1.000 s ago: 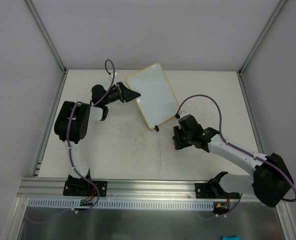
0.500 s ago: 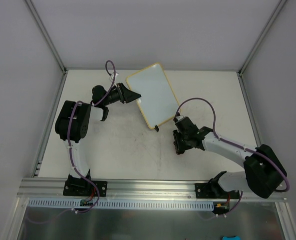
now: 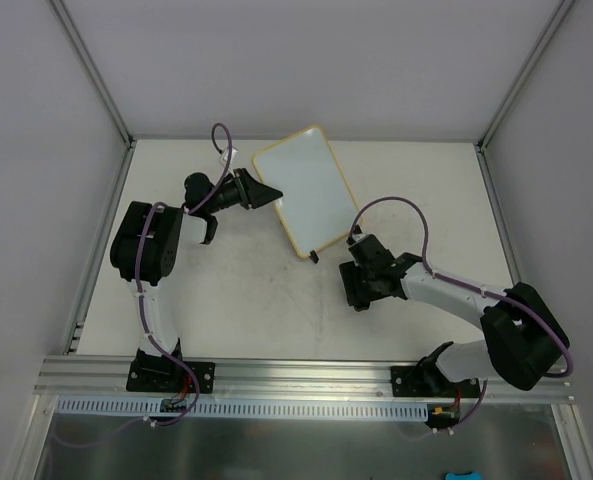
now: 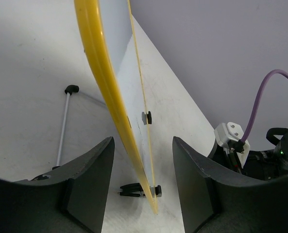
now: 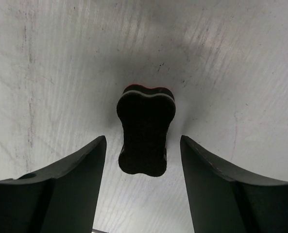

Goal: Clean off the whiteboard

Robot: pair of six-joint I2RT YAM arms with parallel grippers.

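The whiteboard (image 3: 301,190) has a pale-yellow frame and stands tilted on small black feet at the back middle of the table. In the left wrist view its yellow edge (image 4: 93,48) runs between my left fingers without touching them. My left gripper (image 3: 263,190) is open and straddles the board's left edge (image 4: 143,145). A small black eraser block (image 5: 146,128) lies flat on the table. My right gripper (image 5: 143,141) is open just above it, a finger on each side, not touching. In the top view the right gripper (image 3: 354,285) hides the eraser.
A thin metal strut with a black knob (image 4: 63,126) lies on the table behind the board. The board's black foot (image 4: 134,190) rests on the table. Grey walls close in the table on three sides. An aluminium rail (image 3: 276,375) runs along the near edge.
My right gripper has come down a little, over the eraser. The left gripper and the whiteboard have not moved.
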